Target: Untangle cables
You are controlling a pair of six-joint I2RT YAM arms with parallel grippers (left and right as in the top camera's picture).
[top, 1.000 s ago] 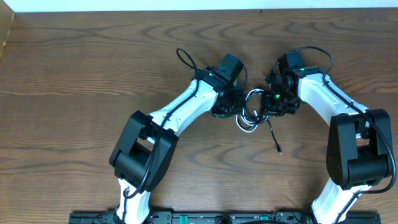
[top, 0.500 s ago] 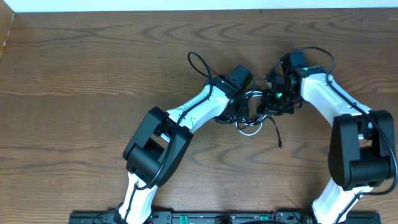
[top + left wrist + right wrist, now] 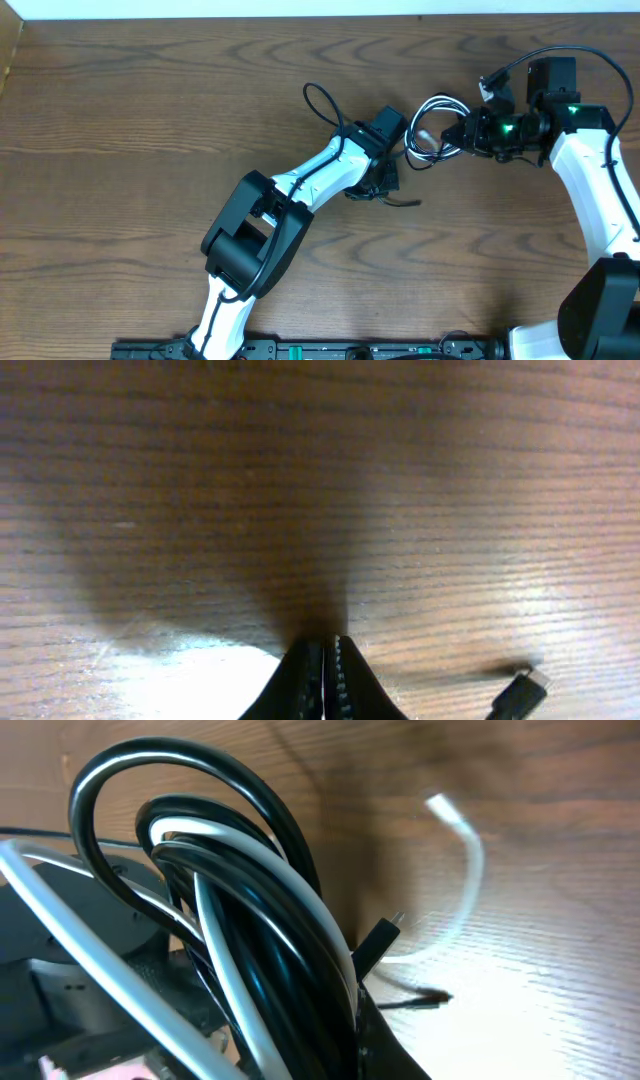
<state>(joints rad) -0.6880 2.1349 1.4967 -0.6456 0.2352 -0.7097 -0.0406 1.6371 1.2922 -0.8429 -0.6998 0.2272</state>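
Note:
My right gripper [image 3: 466, 132] is shut on a coiled bundle of black and white cables [image 3: 428, 125] and holds it above the table, right of my left arm. In the right wrist view the bundle [image 3: 250, 940] fills the left half, gripped at the fingers [image 3: 348, 1015]; a white cable end [image 3: 462, 860] swings loose and blurred. My left gripper [image 3: 385, 182] is shut, tips down on the table [image 3: 325, 660]; no cable shows between them. A short black cable end [image 3: 404, 201] lies just right of it, and its plug shows in the left wrist view [image 3: 520, 695].
The brown wooden table [image 3: 130, 120] stretches out on all sides. The left arm's own thick black wire [image 3: 318, 100] loops above its wrist. A pale wall edge [image 3: 300, 8] runs along the far side.
My right gripper has pulled the cable bundle up and to the right, away from my left gripper. The black cable end has slid up-left toward the left gripper, which moved down.

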